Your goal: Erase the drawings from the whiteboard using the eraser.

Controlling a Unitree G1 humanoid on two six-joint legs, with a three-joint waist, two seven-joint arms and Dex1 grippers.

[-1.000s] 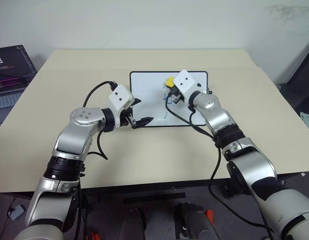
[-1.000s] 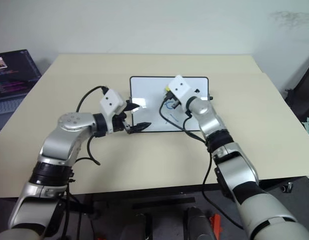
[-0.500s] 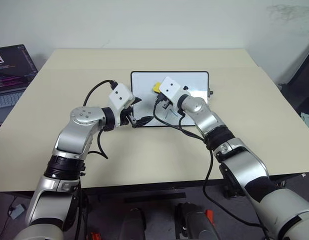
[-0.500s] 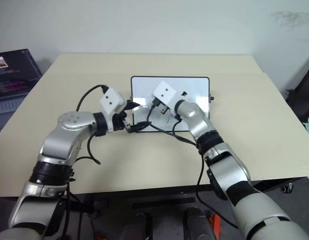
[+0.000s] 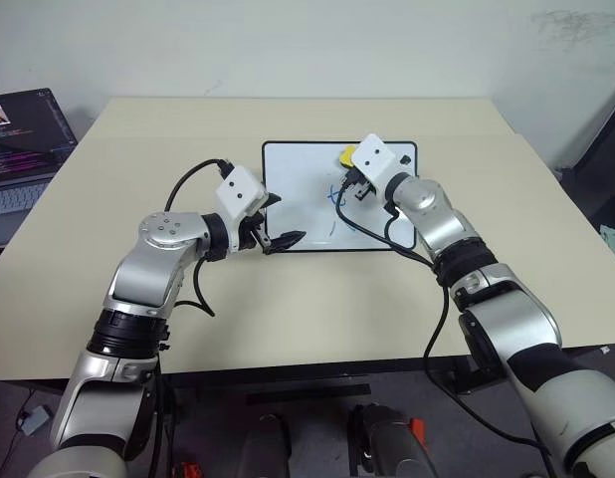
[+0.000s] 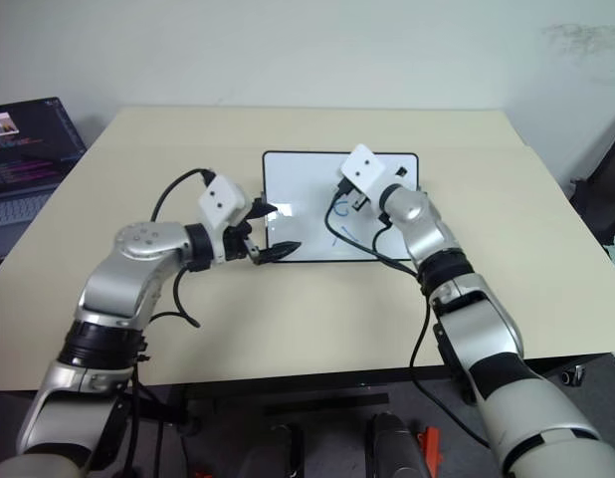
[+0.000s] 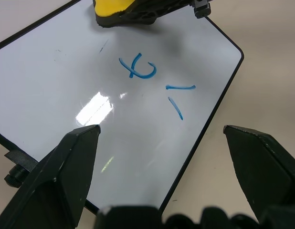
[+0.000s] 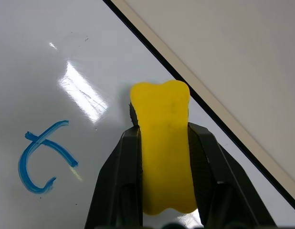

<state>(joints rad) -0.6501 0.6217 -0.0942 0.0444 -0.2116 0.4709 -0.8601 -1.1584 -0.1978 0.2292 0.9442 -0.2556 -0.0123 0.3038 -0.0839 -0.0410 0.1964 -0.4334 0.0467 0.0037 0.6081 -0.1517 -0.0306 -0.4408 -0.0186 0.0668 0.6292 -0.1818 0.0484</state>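
Observation:
The whiteboard (image 5: 298, 189) stands tilted on the beige table, black-framed and glossy. Blue drawings (image 7: 138, 69) show near its middle: a curled character and two short strokes (image 7: 178, 98) beside it. My right gripper (image 8: 159, 129) is shut on the yellow eraser (image 8: 164, 143), which rests on the board close to its far edge, just beyond the curled character (image 8: 42, 157). From the head the eraser (image 5: 346, 155) peeks out beside the right wrist's white camera box. My left gripper (image 5: 280, 221) stands open at the board's near left part, fingers spread wide with nothing between them.
A laptop (image 5: 19, 139) with a lit screen sits off the table's left side. Black cables loop from both wrists, the right one draping over the board's near right part (image 5: 372, 231). Bare tabletop (image 5: 317, 309) surrounds the board.
My right gripper swept the eraser left toward the board's middle, then back right and farther out to the far edge. The blue strokes still show. The left arm has kept still.

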